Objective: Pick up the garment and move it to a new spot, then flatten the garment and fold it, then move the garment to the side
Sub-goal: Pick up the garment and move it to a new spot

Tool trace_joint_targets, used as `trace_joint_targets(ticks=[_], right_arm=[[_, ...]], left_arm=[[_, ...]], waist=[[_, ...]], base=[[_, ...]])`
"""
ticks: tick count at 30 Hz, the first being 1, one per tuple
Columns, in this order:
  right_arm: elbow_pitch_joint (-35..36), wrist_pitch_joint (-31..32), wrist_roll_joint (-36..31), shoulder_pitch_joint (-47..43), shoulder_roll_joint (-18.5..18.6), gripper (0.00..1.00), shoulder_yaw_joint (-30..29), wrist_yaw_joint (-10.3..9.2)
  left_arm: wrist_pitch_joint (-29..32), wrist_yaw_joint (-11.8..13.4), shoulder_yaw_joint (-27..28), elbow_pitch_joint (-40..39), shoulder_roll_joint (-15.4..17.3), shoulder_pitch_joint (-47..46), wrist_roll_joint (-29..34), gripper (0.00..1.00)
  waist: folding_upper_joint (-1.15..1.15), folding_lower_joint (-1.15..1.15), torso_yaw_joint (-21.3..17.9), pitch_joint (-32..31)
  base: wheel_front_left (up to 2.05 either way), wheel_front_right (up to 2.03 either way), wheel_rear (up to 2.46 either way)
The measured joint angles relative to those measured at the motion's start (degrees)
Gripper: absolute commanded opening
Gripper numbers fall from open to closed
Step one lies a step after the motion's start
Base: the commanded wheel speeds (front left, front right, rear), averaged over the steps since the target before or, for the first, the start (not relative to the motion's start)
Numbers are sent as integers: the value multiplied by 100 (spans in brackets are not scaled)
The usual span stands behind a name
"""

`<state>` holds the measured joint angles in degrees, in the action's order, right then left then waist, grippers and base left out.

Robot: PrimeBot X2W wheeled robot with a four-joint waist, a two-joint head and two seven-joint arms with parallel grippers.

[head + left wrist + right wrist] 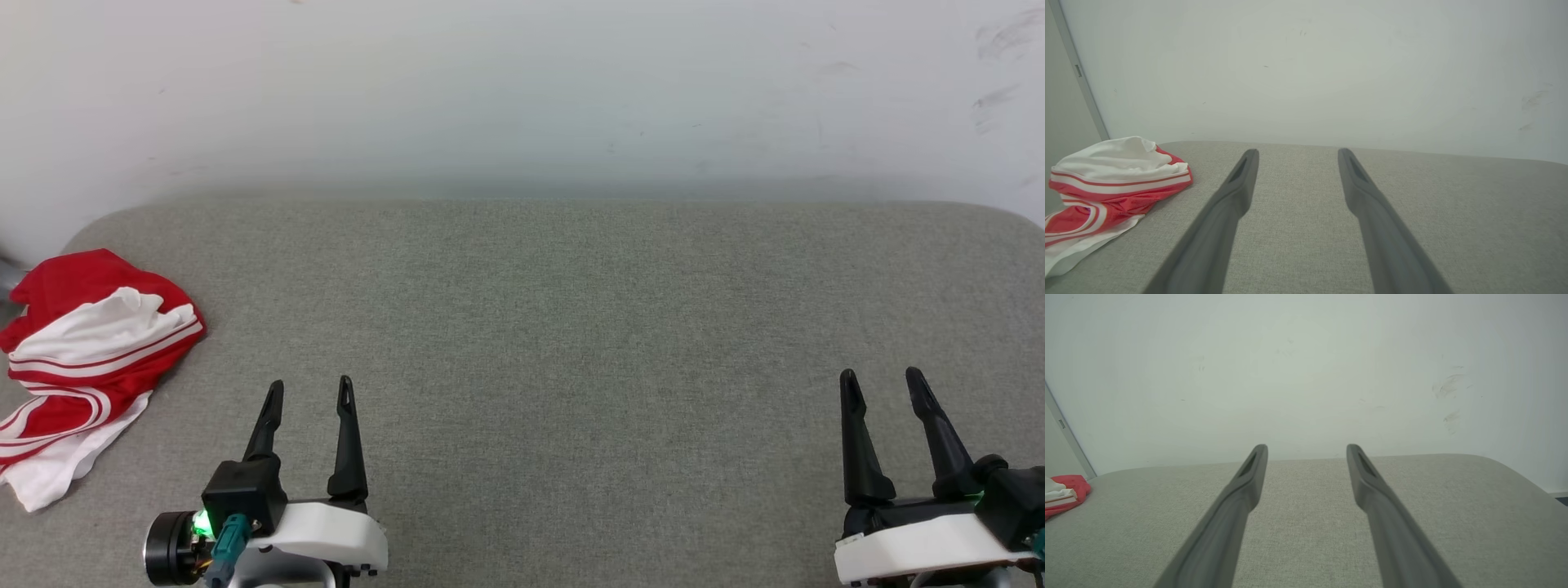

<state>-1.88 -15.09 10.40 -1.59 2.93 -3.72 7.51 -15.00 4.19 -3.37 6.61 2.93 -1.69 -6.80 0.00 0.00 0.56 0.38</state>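
Grey pad, garment near left end effector

Surface: grey fabric-covered top, rounded far corners.
On it: 1 crumpled red-and-white garment at its left edge.

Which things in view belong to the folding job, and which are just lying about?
For the job: the crumpled red-and-white garment at the surface's left edge; left gripper and right gripper, both open and empty; the grey fabric surface to fold on.
Just there: white wall; scuff marks on it; grey strip at the wall's left.
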Motion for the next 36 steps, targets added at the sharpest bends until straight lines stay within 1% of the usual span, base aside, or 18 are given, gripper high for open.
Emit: trace_joint_targets(ticks=[11, 18, 28, 36], right_arm=[[-1, 0, -5, -15, 0, 100, 4, 0], [11, 0, -29, -30, 0, 100, -10, 0], [23, 0, -55, -57, 0, 100, -4, 0], [42, 0, -73, -102, 0, 100, 19, 0]], left_arm=[[-7, 0, 2, 27, -1, -1, 2, 100], [-7, -14, -2, 58, -1, -10, 10, 100], [-7, 0, 65, 71, -2, -46, 13, 100], [-7, -16, 158, 71, -2, -46, 45, 100]], waist=[[0, 0, 36, -1], [0, 0, 163, 21], [0, 0, 634, 43], [0, 0, 1245, 46]], base=[[0, 0, 0], [0, 0, 0], [0, 0, 0], [0, 0, 0]])
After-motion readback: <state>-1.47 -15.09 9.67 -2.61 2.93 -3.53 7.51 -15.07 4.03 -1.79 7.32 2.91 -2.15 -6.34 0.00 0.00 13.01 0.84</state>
